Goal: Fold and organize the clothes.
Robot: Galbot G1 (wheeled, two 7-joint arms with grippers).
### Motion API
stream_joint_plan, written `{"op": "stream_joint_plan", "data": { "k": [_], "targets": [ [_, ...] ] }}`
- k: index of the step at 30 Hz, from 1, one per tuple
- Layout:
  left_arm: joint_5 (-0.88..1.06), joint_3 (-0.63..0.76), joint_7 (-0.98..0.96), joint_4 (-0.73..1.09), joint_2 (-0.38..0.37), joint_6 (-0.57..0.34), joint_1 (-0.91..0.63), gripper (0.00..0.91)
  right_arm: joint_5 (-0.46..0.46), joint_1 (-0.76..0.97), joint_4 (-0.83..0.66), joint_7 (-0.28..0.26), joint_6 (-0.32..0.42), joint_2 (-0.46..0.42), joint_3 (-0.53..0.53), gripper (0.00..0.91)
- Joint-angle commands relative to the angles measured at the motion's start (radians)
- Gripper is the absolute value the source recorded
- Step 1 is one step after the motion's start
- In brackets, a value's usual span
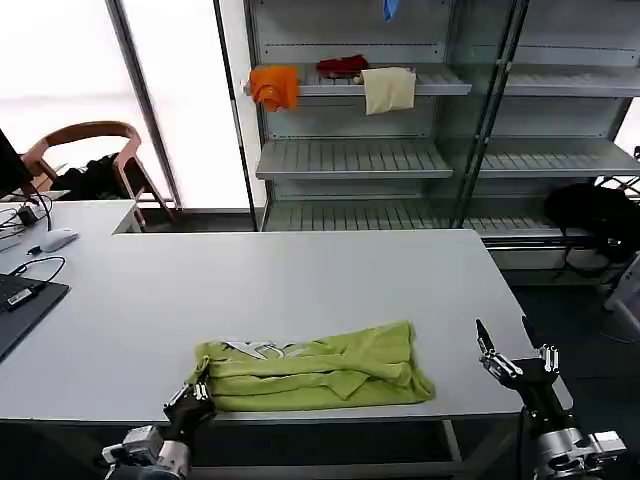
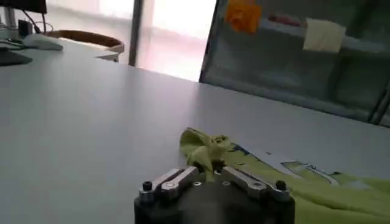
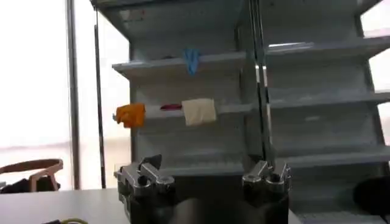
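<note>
The lime-green T-shirt (image 1: 320,370) lies folded into a long band near the table's front edge, with a pale print showing at its left end. My left gripper (image 1: 197,385) is shut on the shirt's front left corner. In the left wrist view that gripper (image 2: 211,165) pinches a bunched tip of the green fabric (image 2: 207,148). My right gripper (image 1: 507,343) stands open off the table's right front corner, apart from the shirt, with nothing between its fingers. The right wrist view has the right gripper (image 3: 204,167) spread wide and facing the shelves.
A white table (image 1: 300,280) spreads behind the shirt. A mouse (image 1: 57,239), cables and a dark device sit at its far left. Metal shelves (image 1: 350,158) behind hold an orange cloth (image 1: 274,86) and a cream cloth (image 1: 388,89). A wooden chair (image 1: 85,150) stands back left.
</note>
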Motion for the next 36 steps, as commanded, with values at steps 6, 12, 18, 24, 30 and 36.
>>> {"op": "stream_joint_plan", "data": {
  "k": [6, 12, 18, 24, 30, 36],
  "targets": [
    [-0.192, -0.323, -0.021, -0.014, 0.129, 0.033, -0.001, 0.0, 0.003, 0.018, 0.001, 0.001, -0.01, -0.001, -0.005, 0.907],
    [-0.256, -0.511, -0.013, 0.012, 0.179, 0.075, 0.027, 0.0, 0.006, 0.032, -0.003, 0.001, -0.012, -0.005, -0.011, 0.907],
    [-0.257, -0.589, -0.002, -0.044, 0.197, 0.116, 0.04, 0.0, 0.006, 0.048, -0.005, 0.003, -0.016, -0.003, -0.025, 0.907],
    [-0.193, -0.468, 0.038, -0.165, 0.164, 0.118, 0.046, 0.0, 0.006, 0.049, -0.003, 0.003, -0.018, -0.002, -0.023, 0.907],
    [-0.08, -0.208, 0.103, -0.216, 0.131, 0.096, 0.018, 0.0, 0.003, 0.049, 0.004, 0.004, -0.024, 0.006, -0.023, 0.907],
    [0.08, 0.037, 0.09, -0.191, 0.111, 0.094, -0.068, 0.0, -0.002, 0.049, 0.005, 0.005, -0.028, 0.011, -0.024, 0.907]
  ]
}}
